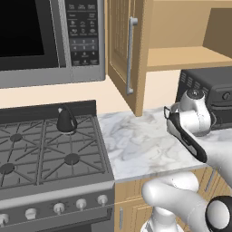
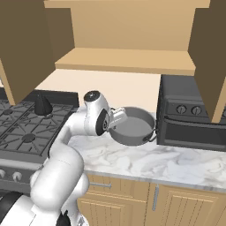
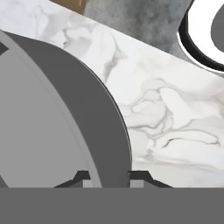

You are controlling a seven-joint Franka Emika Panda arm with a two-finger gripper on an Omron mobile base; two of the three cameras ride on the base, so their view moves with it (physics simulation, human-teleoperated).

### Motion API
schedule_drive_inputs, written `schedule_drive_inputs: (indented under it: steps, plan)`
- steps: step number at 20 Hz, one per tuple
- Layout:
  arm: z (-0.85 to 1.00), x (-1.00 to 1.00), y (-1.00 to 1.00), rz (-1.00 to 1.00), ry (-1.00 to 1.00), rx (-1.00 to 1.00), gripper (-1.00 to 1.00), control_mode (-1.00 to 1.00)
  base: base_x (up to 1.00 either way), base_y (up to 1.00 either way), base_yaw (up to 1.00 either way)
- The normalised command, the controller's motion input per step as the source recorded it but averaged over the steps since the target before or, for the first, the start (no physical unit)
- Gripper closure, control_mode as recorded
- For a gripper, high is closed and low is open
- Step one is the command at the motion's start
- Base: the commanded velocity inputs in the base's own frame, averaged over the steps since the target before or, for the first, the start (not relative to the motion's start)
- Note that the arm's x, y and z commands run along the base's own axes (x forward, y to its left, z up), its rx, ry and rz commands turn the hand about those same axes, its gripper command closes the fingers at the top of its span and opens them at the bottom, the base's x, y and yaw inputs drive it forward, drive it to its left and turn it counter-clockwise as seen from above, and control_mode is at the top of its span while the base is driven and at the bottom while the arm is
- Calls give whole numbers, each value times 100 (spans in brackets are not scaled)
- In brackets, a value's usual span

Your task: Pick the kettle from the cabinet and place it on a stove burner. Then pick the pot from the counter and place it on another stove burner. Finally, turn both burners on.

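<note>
End effector: end effector [image 3: 107,178] closed on the pot's wall, one tip inside the rim and one outside, as the hand view shows.
Pot: grey pot [image 2: 132,128] tilted, its open mouth turned up and toward the right base camera, held over the bench just left of the toaster oven; a small black side handle shows on its right edge.
Bench: white marble bench [image 1: 136,145] with grey veining, running right from the range.
Kettle: black kettle [image 1: 66,120] upright on the range's rear right burner, well apart from the pot; in the right base view it stands at the far left.
Burners: front right burner [image 1: 72,159] under the black grate, bare; the rear left [image 1: 16,137] and front left [image 1: 6,169] caps are bare as well.
Range: grey range [image 1: 54,190] with a row of silver knobs along its front.
Cabinet: light-wood cabinet [image 1: 181,58] above the bench, door swung open with its silver bar handle facing left, shelf bare.
Toaster oven: dark toaster oven [image 2: 190,114] on the bench, right of the pot.
Microwave: microwave [image 1: 45,41] hung above the range.
</note>
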Motion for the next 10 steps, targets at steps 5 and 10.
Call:
schedule_drive_inputs:
  steps: [5,10]
  plan:
    - [25,-31,-3,0,0,0,100,-100,0,0,0]
    - [23,-31,-1,0,0,0,100,-100,0,0,0]
